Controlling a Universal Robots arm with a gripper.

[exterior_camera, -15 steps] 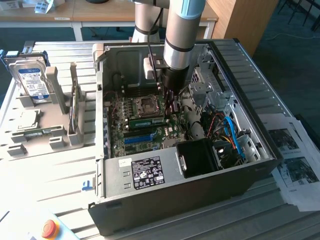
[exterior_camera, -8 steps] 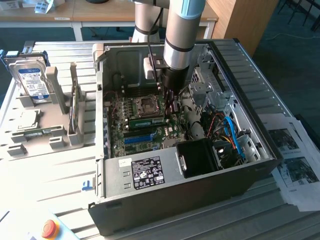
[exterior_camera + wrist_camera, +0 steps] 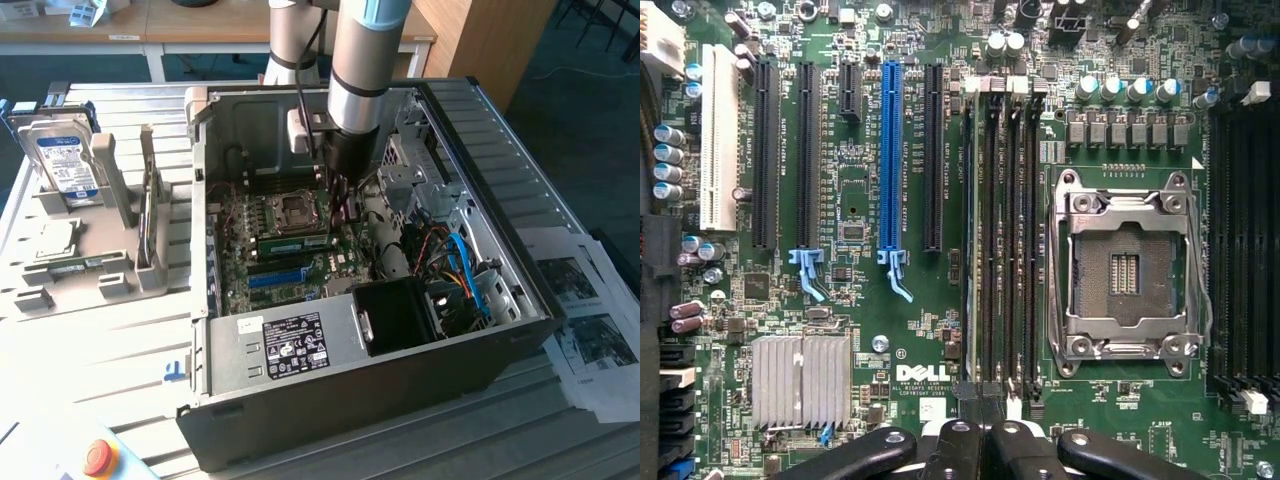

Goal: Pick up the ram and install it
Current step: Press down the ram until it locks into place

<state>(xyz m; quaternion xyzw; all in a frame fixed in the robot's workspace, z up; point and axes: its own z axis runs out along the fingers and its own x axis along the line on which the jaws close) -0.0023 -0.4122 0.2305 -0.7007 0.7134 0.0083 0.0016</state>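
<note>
The ram (image 3: 296, 243), a narrow green stick, stands on edge in a memory slot of the motherboard (image 3: 262, 225), just in front of the CPU socket (image 3: 297, 208). My gripper (image 3: 340, 212) reaches down inside the open computer case (image 3: 350, 345) and sits at the stick's end on the exterior view's right. In the wrist view the black fingers (image 3: 958, 445) are pressed together, so the gripper (image 3: 983, 400) is shut at the end of the row of memory slots (image 3: 988, 240). Nothing shows between the fingertips. The empty CPU socket (image 3: 1125, 262) lies beside those slots.
A grey parts rack (image 3: 100, 240) on the exterior view's left holds a silver hard drive (image 3: 65, 160). Cables and a drive cage (image 3: 450, 270) crowd the case's other side. Printed papers (image 3: 590, 320) lie beside the case, and a red stop button (image 3: 97, 457) sits at the front.
</note>
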